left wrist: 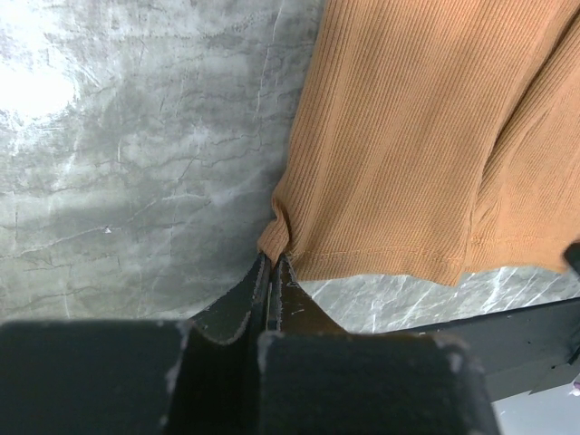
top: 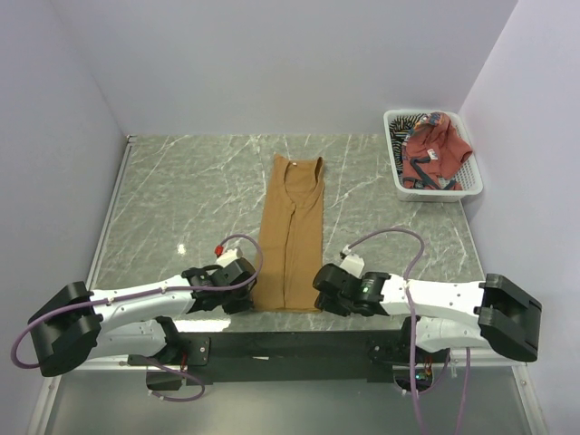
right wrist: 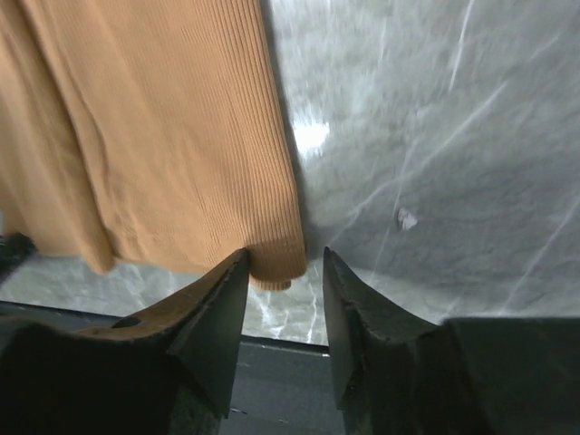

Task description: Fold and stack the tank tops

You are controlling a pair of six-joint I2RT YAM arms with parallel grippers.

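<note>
Mustard tank top [top: 290, 240] lies folded lengthwise, well left of the basket [top: 439, 193] — thin, limp ribbed knit, take hem corners. Left gripper [left wrist: 272, 263] pinched on one corner; right gripper [right wrist: 285, 263] jaws apart around the other.

I can read no text, brand, number or sign on any of my three feeds. Inside the white plastic mesh basket [top: 444, 192], the crumpled brick-red cloth tank top [top: 437, 143] shows a small pale patch, too small for me to read.
</note>
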